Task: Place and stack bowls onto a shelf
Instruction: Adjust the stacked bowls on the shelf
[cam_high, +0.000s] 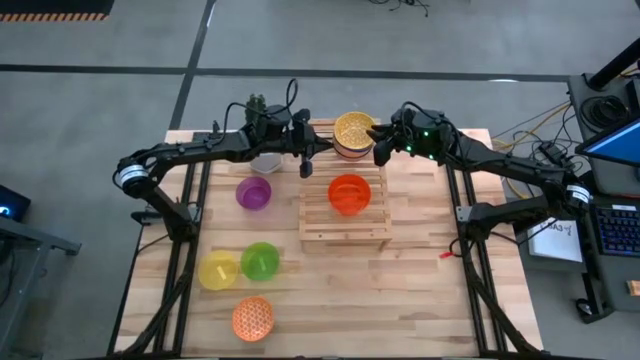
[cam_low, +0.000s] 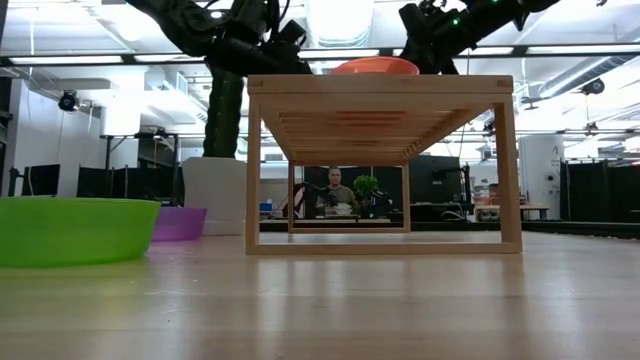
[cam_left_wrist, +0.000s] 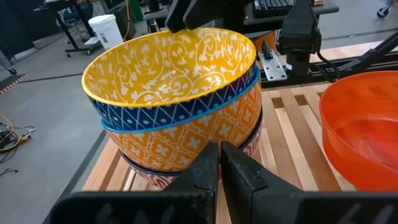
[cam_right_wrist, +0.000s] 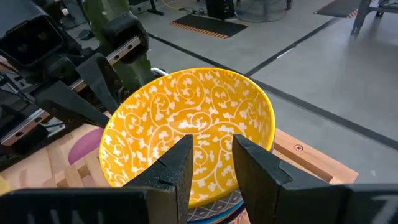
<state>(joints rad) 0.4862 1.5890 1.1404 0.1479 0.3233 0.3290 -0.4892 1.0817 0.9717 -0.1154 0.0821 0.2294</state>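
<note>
A stack of patterned bowls (cam_high: 353, 133) rests on the far end of the slatted wooden shelf (cam_high: 345, 228). Its top bowl (cam_left_wrist: 174, 74) is yellow inside, with a blue band outside. A red-orange bowl (cam_high: 349, 193) sits on the middle of the shelf. Purple (cam_high: 253, 193), green (cam_high: 260, 260), yellow (cam_high: 218, 270) and orange lattice (cam_high: 253, 318) bowls stand on the table to the shelf's left. My left gripper (cam_left_wrist: 219, 163) is shut, just left of the stack with its fingertips right at it. My right gripper (cam_right_wrist: 211, 155) is open at the stack's right rim, its fingers over the top bowl (cam_right_wrist: 186, 121).
A white cactus pot (cam_high: 265, 160) stands under my left arm near the table's far edge, beside the shelf's far left corner. The near end of the shelf (cam_high: 345, 240) is bare slats. Dark frame rails run along both table sides. A person sits far behind the table (cam_low: 335, 190).
</note>
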